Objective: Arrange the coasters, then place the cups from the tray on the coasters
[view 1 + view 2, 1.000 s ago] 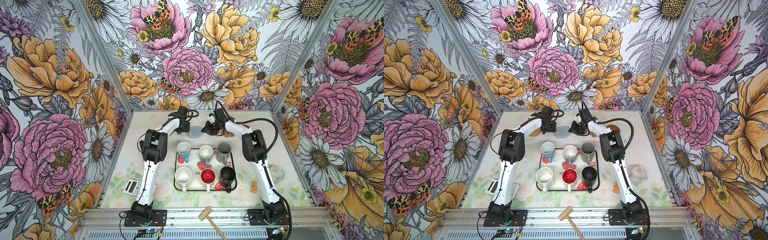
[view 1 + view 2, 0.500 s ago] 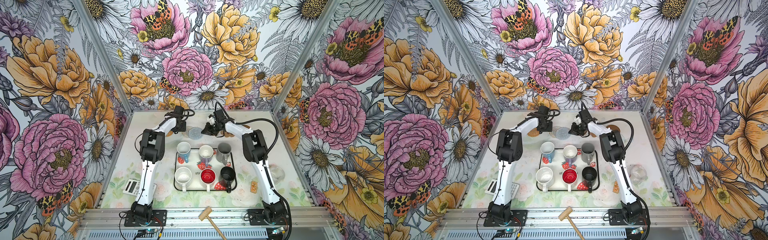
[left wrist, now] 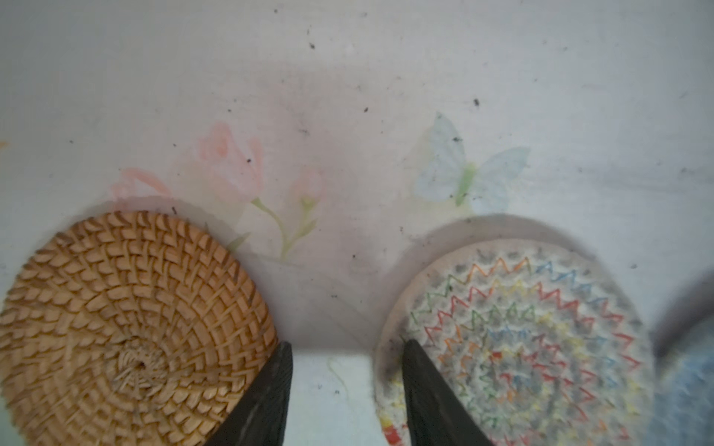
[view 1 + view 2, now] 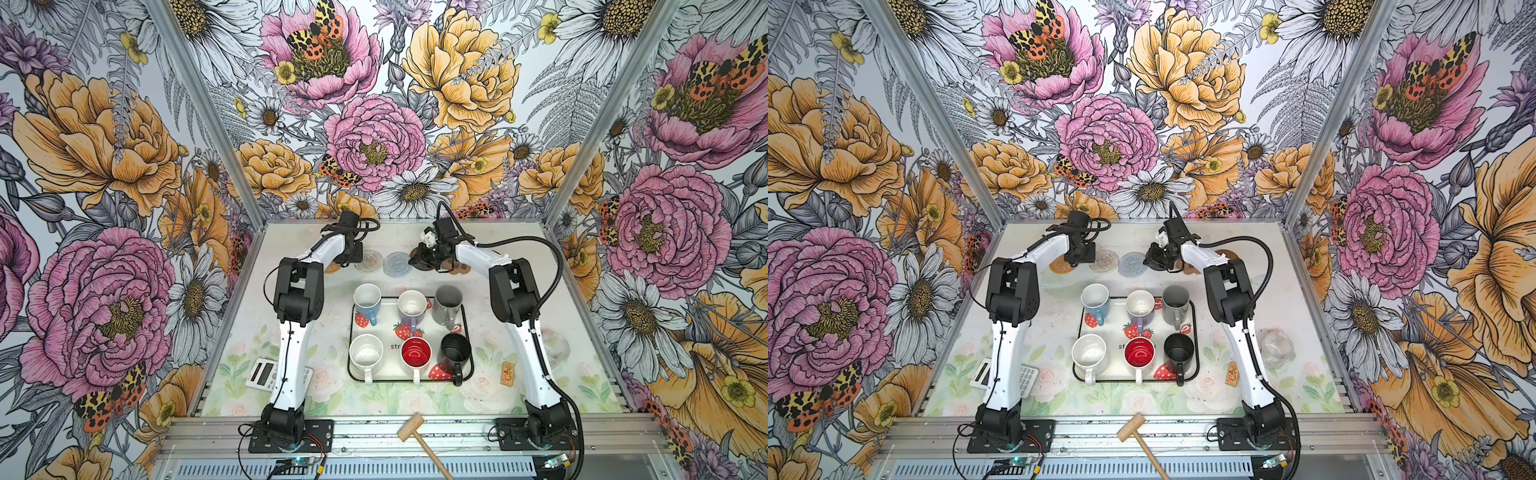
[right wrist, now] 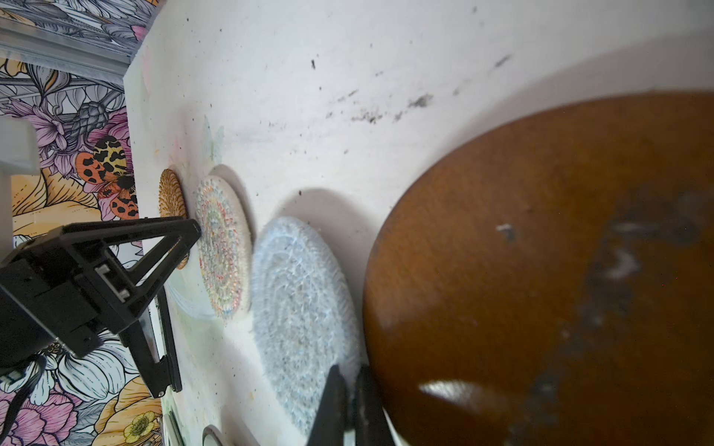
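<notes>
Though my left arm half hides the far tan coaster (image 4: 1059, 267) from above, my left tool (image 3: 347, 343) hangs released beside it. My right tool (image 5: 349, 370) is clenched by the blurred brown disc (image 5: 541, 270); cups (image 4: 415, 353) fill the tray (image 4: 388, 324).

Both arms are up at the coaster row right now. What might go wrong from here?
1. The left gripper, open, hangs over the gap between the tan woven coaster and the beige coaster; a sideways move may drag either.
2. The right gripper, shut, points at the seam between the grey-blue coaster and the brown disc; a push could ride one onto the other.
</notes>
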